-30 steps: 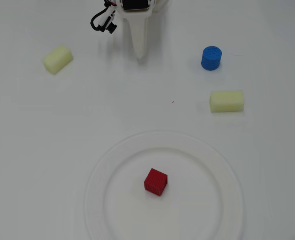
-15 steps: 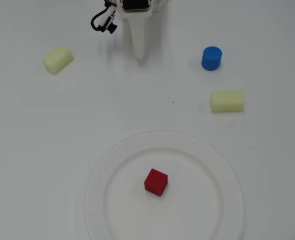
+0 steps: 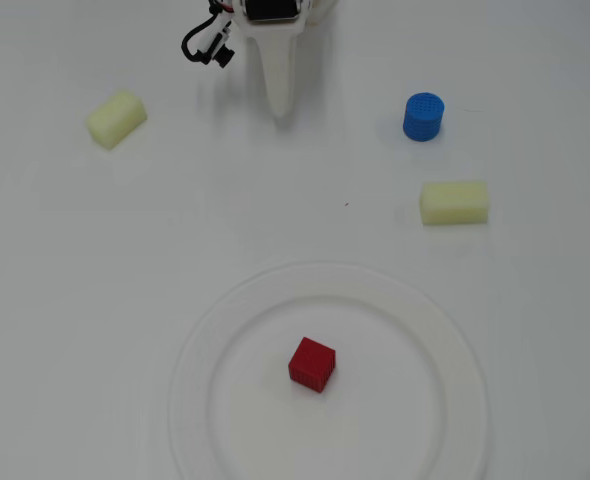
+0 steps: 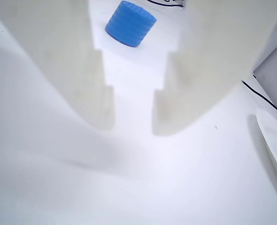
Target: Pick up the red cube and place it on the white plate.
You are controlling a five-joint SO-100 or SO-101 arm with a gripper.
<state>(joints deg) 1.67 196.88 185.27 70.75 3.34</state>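
Note:
The red cube (image 3: 311, 364) sits inside the white plate (image 3: 225, 320), near its middle, in the overhead view. My gripper (image 3: 280, 100) is at the top of that view, far from the plate and cube. In the wrist view my gripper (image 4: 131, 126) has a narrow gap between its two white fingers (image 4: 82, 70) and holds nothing; bare table shows through the gap. The plate's rim (image 4: 272, 138) shows at the right edge of the wrist view.
A blue cylinder (image 3: 423, 116) stands right of the gripper and shows beyond the fingers in the wrist view (image 4: 130, 23). One pale yellow block (image 3: 116, 118) lies at the upper left, another (image 3: 454, 202) below the cylinder. Black cables (image 3: 207, 42) hang beside the arm.

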